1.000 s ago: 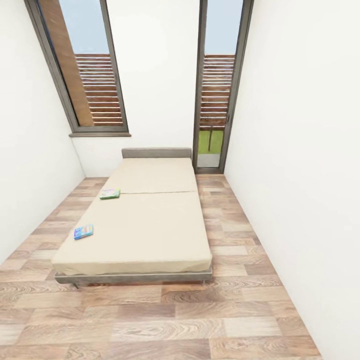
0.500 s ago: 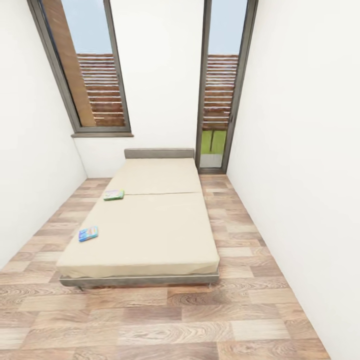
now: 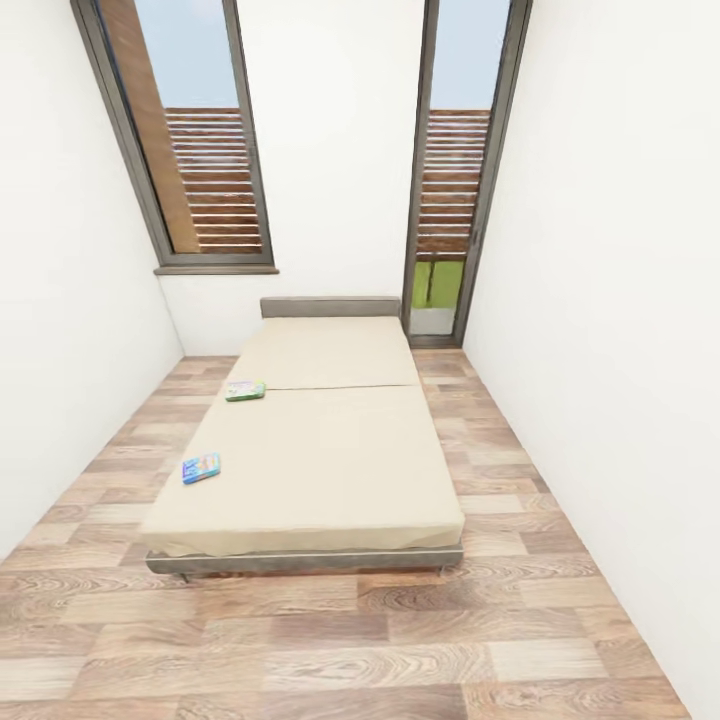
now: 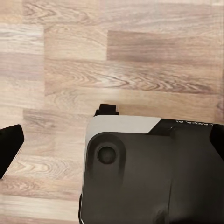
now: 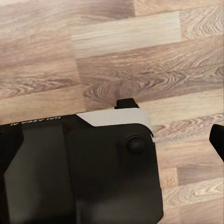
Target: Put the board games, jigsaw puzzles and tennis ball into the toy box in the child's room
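Observation:
Two board games lie flat on the beige bed (image 3: 320, 450), both along its left side. The blue one (image 3: 201, 467) is near the foot of the bed, and the green one (image 3: 245, 390) lies farther back near the mattress seam. My left gripper (image 4: 114, 142) hangs over the wooden floor above my dark base, with one black fingertip (image 4: 10, 145) far out at the frame's edge. My right gripper (image 5: 112, 140) hangs likewise, a fingertip (image 5: 217, 140) showing at the edge. Both stand open and hold nothing. The table, toy box, puzzles and tennis ball are out of view.
The bed stands in a narrow room between white walls, its grey headboard (image 3: 330, 306) at the far wall. A window (image 3: 200, 150) and a glass door (image 3: 455, 180) are behind it. Strips of wooden floor (image 3: 350, 640) run along both sides and in front.
The whole head view has shifted: the bed and both games now sit further right in the picture. The games have not moved on the bed.

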You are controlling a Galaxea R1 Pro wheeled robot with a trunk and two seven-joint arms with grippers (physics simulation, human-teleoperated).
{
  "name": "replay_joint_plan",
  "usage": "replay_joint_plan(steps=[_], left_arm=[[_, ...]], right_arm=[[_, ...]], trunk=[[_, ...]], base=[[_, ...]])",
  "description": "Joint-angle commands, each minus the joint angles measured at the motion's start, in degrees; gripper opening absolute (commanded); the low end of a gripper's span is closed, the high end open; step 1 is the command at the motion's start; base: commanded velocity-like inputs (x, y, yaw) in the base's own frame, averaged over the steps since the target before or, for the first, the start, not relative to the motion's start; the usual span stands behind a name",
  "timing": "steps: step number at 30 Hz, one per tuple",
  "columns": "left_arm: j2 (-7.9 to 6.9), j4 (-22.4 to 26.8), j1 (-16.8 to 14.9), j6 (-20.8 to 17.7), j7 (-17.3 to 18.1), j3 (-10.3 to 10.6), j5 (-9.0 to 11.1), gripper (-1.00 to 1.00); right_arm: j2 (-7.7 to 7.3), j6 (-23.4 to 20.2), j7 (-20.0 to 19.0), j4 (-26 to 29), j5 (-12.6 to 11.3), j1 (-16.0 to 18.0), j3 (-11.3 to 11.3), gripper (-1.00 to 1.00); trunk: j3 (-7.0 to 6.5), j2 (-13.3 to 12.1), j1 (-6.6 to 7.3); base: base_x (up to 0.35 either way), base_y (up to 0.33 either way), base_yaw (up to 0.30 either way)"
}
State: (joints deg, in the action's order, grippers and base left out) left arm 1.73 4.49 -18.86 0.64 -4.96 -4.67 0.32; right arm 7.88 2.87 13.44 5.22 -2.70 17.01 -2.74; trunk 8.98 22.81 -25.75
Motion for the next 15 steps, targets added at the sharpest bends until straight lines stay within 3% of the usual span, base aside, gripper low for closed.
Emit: replay_joint_plan(steps=[1,15], left_arm=[[0.03,-0.01,-0.04,0.07,-0.05,-0.43,0.04,1.00],[0.01,-0.01,-0.04,0.07,-0.05,-0.43,0.04,1.00]], right_arm=[[0.03,0.30,0.09,-0.04,-0.29,0.04,-0.25,1.00],[0.11,0.21,0.09,-0.04,-0.29,0.04,-0.25,1.00]], trunk=[[0.11,0.11,-0.03],[0.11,0.11,-0.03]], base=[[0.000,0.282,0.000],[0.049,0.282,0.000]])
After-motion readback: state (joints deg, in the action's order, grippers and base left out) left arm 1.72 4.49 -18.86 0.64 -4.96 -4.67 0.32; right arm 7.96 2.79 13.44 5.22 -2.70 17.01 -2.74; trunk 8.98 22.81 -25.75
